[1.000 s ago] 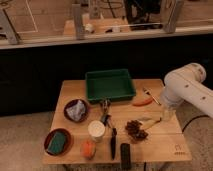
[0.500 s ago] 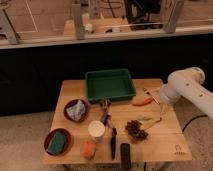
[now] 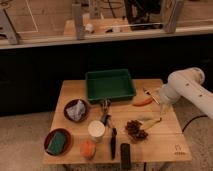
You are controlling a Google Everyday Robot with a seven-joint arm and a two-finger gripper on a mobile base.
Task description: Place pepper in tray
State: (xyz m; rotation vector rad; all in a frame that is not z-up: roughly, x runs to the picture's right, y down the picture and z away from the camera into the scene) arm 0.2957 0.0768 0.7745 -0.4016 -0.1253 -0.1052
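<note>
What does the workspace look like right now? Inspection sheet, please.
Surface: wooden table, crowded on its left and middle.
Job's things: pepper lies on the table just right of the tray, outside it; nothing seen in the tray.
Clutter: bowl with a grey wad; second bowl with a green sponge; white cup; stubby orange object; dark tools; brown cluster; yellowish item.
Grippers: gripper well above the table at the pepper's right end.
Cables: dark line on the floor at right, perhaps a cable.
Surroundings: dark wall and railing behind.
</note>
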